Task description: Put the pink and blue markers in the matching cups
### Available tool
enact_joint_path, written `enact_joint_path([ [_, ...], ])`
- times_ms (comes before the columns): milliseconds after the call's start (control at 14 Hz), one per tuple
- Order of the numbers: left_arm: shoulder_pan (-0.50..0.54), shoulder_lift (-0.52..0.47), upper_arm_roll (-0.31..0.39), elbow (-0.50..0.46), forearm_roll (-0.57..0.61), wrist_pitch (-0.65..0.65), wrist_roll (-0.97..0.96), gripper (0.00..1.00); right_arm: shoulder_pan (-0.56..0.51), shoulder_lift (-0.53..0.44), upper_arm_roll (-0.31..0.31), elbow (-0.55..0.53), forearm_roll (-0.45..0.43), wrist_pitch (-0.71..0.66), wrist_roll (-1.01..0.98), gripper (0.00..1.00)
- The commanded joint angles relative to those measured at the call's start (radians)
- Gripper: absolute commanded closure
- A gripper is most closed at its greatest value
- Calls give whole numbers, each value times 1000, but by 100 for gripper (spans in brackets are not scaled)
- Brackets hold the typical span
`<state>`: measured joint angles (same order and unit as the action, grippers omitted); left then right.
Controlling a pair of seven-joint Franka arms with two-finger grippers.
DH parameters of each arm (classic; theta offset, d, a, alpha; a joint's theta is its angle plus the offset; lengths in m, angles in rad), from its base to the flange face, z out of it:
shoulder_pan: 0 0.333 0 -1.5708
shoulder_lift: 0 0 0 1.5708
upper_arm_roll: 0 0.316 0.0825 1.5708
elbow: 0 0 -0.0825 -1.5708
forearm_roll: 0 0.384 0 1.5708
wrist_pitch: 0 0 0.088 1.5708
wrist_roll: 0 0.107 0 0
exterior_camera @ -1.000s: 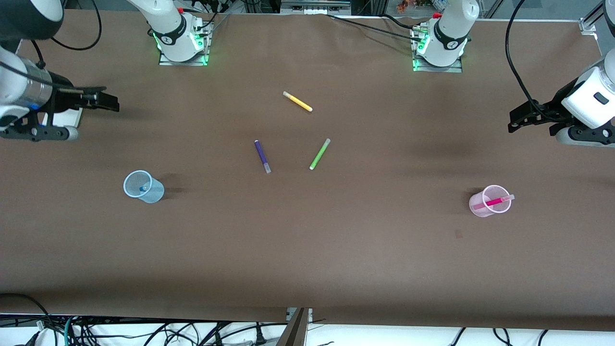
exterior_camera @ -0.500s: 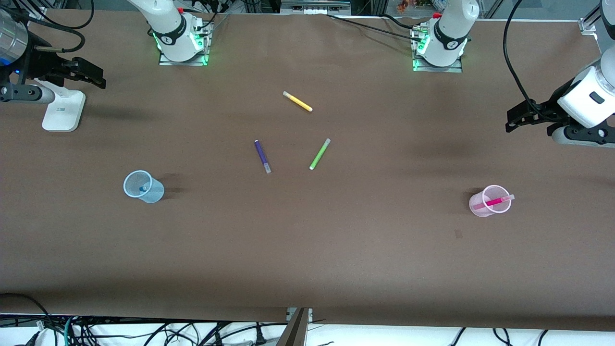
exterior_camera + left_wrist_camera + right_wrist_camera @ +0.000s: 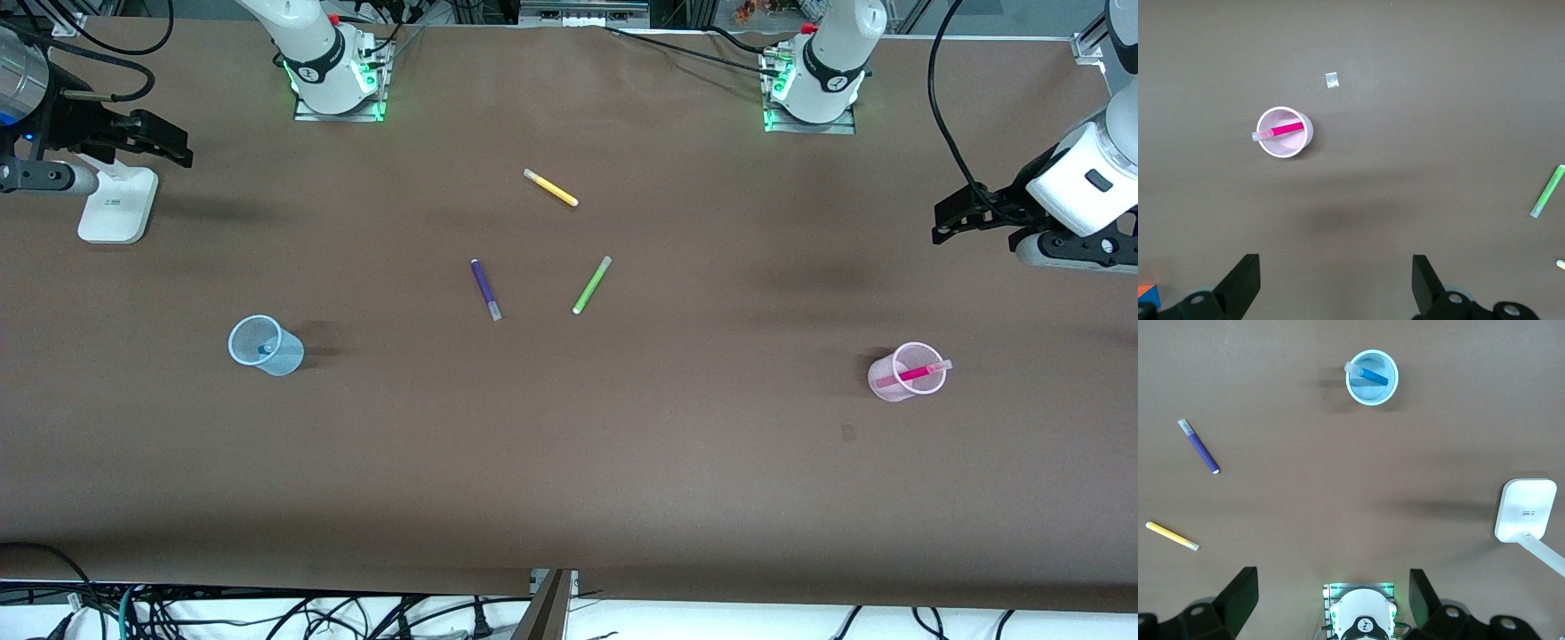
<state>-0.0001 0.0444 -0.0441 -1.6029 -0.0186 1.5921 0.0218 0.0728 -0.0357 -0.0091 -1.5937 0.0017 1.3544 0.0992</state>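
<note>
From where I sit both pens look home. Taking the purple pen (image 3: 485,289) at mid-surface as my landmark & going near to far:

Pink cup (image 3: 905,372) stands nearer the cam than the purple pen, well off toward the left arm's end. Pink pen (image 3: 910,374) is in it, leaning, cap poking over the rim. Left wrist view confirms.

Blue cup (image 3: 264,345) is also nearer the cam than the purple pen, toward the right arm's end. Blue pen (image 3: 1371,375) is inside, slanted, clear cap at the rim; best seen in right wrist view.

Green pen (image 3: 591,284) lies beside the purple pen, apart from it. Yellow pen (image 3: 550,188) lies farther from cam than both. None of the three is for a cup.

Left hand (image 3: 941,227) hangs over the surface at the left arm's end, fingers wide apart, nothing in them. Right hand (image 3: 178,147) hangs over the right arm's end by a white stand (image 3: 116,204), also spread wide & empty.

My read: placing's done, this is the pull-back step. Next calls for no grasp, just park both arms clear of the cups w/o knocking them.
</note>
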Motion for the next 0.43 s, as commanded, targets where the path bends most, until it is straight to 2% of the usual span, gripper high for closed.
enact_joint_path([
  [0, 0, -24, 0, -28, -7, 20, 20, 0, -5, 11, 0, 24, -12, 0, -16, 0],
  [357, -3, -23, -5, -29, -6, 31, 20, 0, -5, 11, -3, 24, -12, -3, -15, 0],
])
